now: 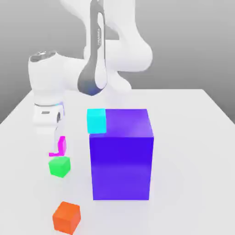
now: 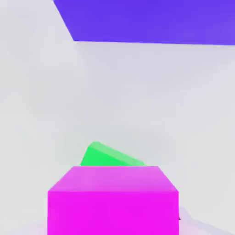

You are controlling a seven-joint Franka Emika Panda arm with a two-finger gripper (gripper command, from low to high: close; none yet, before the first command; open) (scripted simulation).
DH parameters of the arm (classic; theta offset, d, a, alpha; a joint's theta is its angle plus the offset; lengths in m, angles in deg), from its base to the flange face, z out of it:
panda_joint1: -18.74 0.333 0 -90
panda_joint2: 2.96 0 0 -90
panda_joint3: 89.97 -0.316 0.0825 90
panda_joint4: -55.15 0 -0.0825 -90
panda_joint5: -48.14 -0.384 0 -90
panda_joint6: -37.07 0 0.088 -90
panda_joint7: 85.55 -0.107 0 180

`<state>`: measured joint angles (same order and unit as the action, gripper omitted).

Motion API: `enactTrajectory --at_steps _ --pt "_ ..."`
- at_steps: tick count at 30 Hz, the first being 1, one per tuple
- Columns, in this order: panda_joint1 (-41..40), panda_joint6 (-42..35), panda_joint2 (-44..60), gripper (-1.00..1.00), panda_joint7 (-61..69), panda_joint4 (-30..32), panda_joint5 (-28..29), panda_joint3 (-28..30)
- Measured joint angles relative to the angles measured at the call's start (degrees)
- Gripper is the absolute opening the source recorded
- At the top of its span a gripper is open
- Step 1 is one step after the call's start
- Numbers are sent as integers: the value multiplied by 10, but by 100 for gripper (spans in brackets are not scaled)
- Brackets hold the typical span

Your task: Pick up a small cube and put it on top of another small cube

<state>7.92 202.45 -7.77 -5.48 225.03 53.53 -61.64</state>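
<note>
Magenta cube [image 1: 62, 146]: in the exterior view, at the fingertips of the gripper [image 1: 56, 140], partly covered by a finger — just above and behind the green cube in that picture.
Gripper: clamped on the magenta cube, pointing down, toward the exterior view's left.
Green cube [image 1: 59, 166]: sat on the table [image 1: 193, 151], turned at an angle, nothing resting on it that could be made out.
Orange cube [image 1: 67, 217]: lay on the table nearer the camera than the green cube, also turned.
Block [image 1: 121, 167]: stood upright, big and blue-purple, to the exterior view's right of the small cubes.
Cyan cube [image 1: 96, 121]: showed against the block's upper corner; whether it touched was unclear.
Magenta cube, hand view: loomed large and close, overlapping the green cube — only part of the latter showed beyond it.
Block, hand view: lay well apart from both cubes.
</note>
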Motion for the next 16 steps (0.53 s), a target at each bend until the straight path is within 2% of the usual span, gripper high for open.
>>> enactTrajectory --at_steps 2,3,9,12,16 --pt "12 30 33 -100 30 1 -44 -4" --pt "12 42 46 100 44 1 -65 -10" --pt "43 49 52 100 52 1 -76 -6" --pt "23 22 22 100 17 0 -26 11" --pt "-14 -35 -37 100 -25 0 37 -4"
